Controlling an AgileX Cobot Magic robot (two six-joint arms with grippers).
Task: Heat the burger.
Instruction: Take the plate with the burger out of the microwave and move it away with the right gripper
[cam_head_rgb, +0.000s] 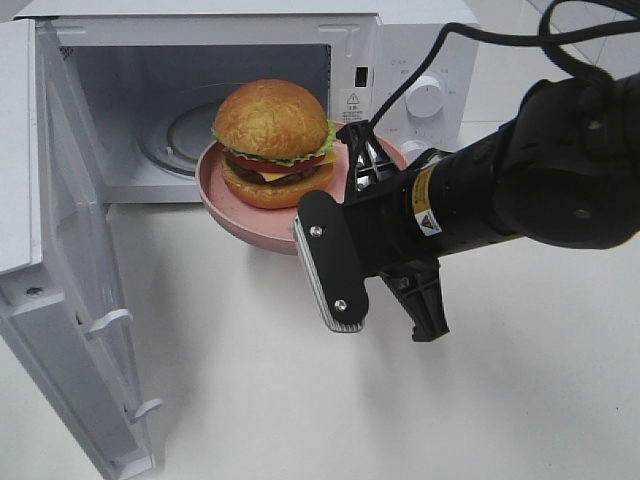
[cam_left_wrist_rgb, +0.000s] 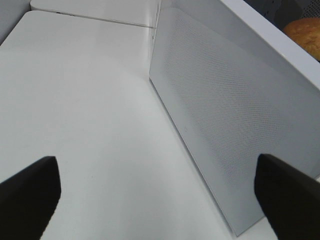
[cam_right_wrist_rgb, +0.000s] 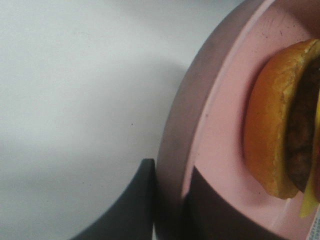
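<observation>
At the microwave's (cam_head_rgb: 420, 60) open mouth: burger (cam_head_rgb: 273, 143) on pink plate (cam_head_rgb: 225, 195), held aloft. Right gripper (cam_head_rgb: 362, 160) clamped on the plate rim at three o'clock; cavity beyond, toward eleven. Left gripper (cam_left_wrist_rgb: 155, 192) spread wide, holding nothing, beside the open door (cam_head_rgb: 70, 300).

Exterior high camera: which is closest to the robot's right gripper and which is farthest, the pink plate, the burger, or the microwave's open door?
1. Round pink plate, pinched at its rim by the right gripper.
2. Golden-bun burger, on that plate, left of the gripper.
3. White open microwave door, far left.
</observation>
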